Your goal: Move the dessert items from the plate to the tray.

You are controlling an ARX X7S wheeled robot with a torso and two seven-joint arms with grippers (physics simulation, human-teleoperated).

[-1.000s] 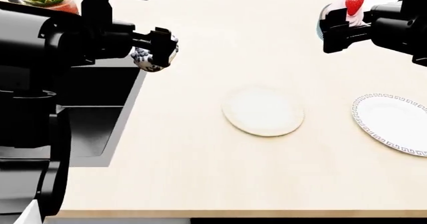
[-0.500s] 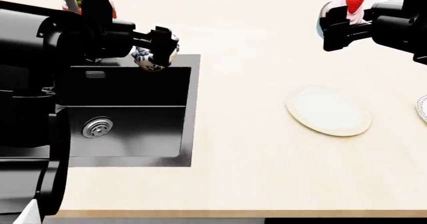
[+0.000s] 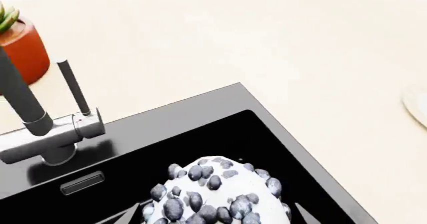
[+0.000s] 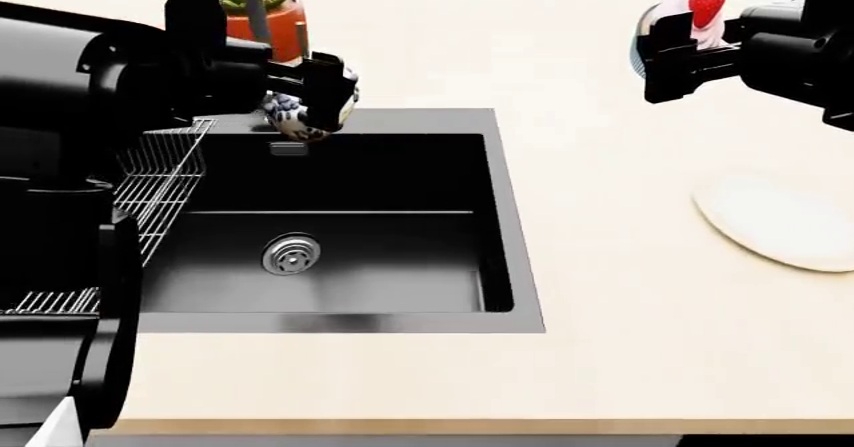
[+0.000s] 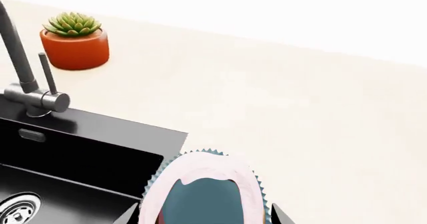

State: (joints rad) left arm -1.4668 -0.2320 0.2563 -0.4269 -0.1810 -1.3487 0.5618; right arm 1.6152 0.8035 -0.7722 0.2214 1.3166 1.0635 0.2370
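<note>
Left tool (image 4: 315, 102) clamps doughnut (image 4: 296, 113), upper left; right tool (image 4: 663, 59) clamps cupcake (image 4: 697, 17). Both soft, crushable: grip sides lightly.

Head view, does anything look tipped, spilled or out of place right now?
Nothing spilled or damaged. The doughnut is in the left gripper above the sink, and the cupcake sits upright in the right gripper over the counter. The plate lies bare.
</note>
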